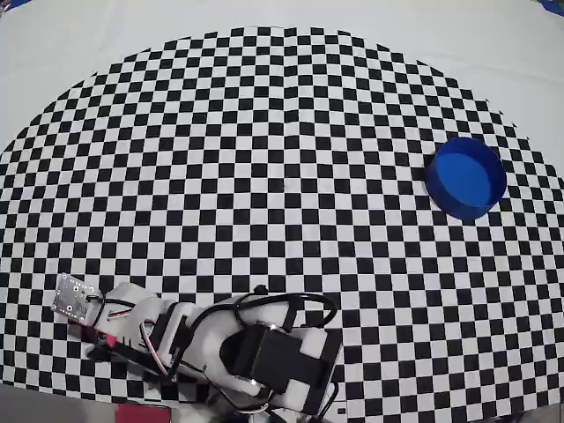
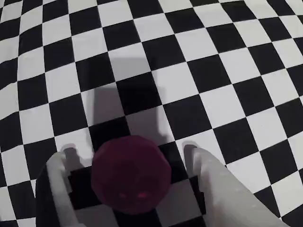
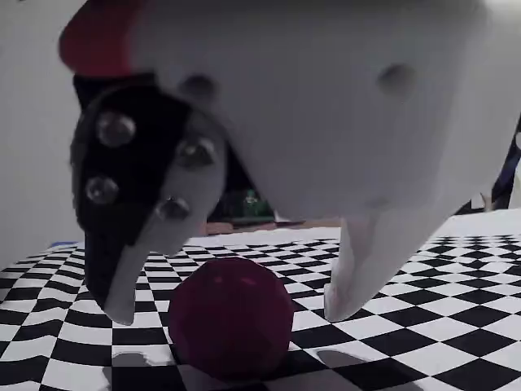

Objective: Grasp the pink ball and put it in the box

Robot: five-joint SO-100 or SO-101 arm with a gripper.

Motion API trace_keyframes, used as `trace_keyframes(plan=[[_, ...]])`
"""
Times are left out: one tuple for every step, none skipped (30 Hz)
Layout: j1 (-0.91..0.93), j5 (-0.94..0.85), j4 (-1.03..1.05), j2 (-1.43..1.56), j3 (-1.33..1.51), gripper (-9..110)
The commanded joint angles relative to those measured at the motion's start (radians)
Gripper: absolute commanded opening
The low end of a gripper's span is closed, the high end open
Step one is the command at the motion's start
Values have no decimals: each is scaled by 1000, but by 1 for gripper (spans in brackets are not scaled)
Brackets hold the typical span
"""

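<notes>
The pink ball (image 2: 130, 175) rests on the checkered mat, a dark magenta sphere low in the wrist view. My gripper (image 2: 128, 156) is open around it. One white finger (image 2: 61, 184) stands to its left and the other finger (image 2: 213, 179) to its right, each with a small gap to the ball. In the fixed view the ball (image 3: 232, 318) lies between the lowered fingertips of the gripper (image 3: 232, 312). The box (image 1: 448, 199), a round blue cup, stands empty at the right of the overhead view. There the arm (image 1: 220, 344) covers the ball.
The black-and-white checkered mat (image 1: 282, 159) covers most of the table, with plain white surface (image 1: 79, 35) beyond its curved far edge. The arm's base and cables fill the lower left of the overhead view. A wide stretch of mat lies between arm and box.
</notes>
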Motion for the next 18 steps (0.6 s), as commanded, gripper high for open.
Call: trace_keyframes(plan=[[-12,-8,-15,-6,-40,30],[-14,-8,-17,-9,-41,30],[-14,-8,-17,-9,-41,30],[-14,-8,-17,-11,-41,30],[-14,-8,-17,-12,-41,30],[-14,-8,-17,-14,-41,30],[-15,-8,-17,-15,-41,30],[-15,-8,-17,-18,-41,30],[-15,-8,-17,-20,-41,30],[-17,-8,-17,-23,-41,30],[-18,-8,-17,-26,-41,30],[-18,-8,-17,-28,-41,30],[-18,-8,-17,-31,-41,30],[-18,-8,-17,-32,-41,30],[-18,-8,-18,-35,-41,30],[-18,-8,-18,-38,-43,30],[-18,-8,-20,-41,-44,30],[-18,-8,-21,-43,-44,30]])
